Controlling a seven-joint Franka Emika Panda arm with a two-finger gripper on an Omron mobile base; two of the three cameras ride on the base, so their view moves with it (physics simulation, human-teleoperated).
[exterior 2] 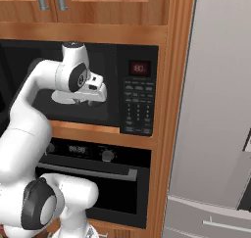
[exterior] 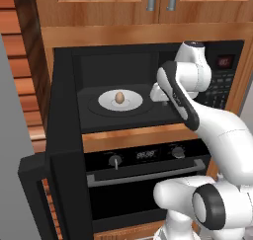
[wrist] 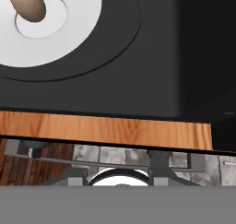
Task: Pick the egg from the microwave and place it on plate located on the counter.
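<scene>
At centre left of the left base view, you see the egg [exterior: 119, 97] on a white dish [exterior: 132, 103] inside the open microwave [exterior: 64, 86]. Your gripper [exterior: 157, 93] sits right of it; whether the claw is wide or narrow you cannot tell.

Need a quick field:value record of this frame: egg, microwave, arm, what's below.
egg: upright on the white plate, centre of the cavity floor
microwave: door swung open to the left, red display lit on the keypad panel
gripper: at the cavity's right front, apart from the egg; finger state not discernible
oven: directly below, closed, knobs on its panel
task state: egg not yet picked
</scene>
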